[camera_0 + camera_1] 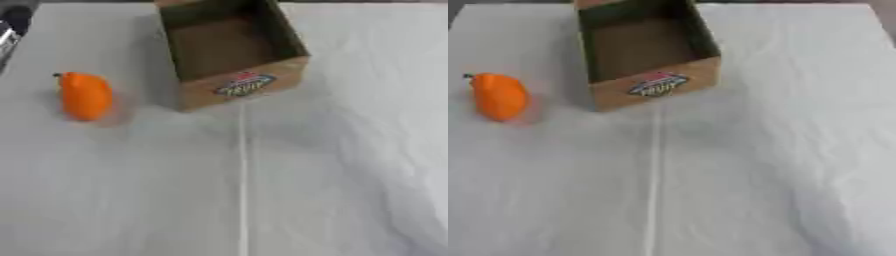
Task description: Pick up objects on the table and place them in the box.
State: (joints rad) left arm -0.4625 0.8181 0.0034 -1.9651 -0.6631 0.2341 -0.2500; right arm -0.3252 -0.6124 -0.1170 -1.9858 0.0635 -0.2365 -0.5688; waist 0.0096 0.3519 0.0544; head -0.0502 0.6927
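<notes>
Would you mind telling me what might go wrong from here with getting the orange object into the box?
The orange object is rounded and tapered, lying on the white cloth, so it may roll or slip when grasped. The cardboard box is open but sits askew, with tall walls; a carried object could clip the near wall or nudge the box. Neither hand is identifiable in view.

A white cloth-covered table (780,165) fills nearly the whole view, softly wrinkled, with one straight crease (242,190) running toward its near edge (light even, shadows faint).
</notes>
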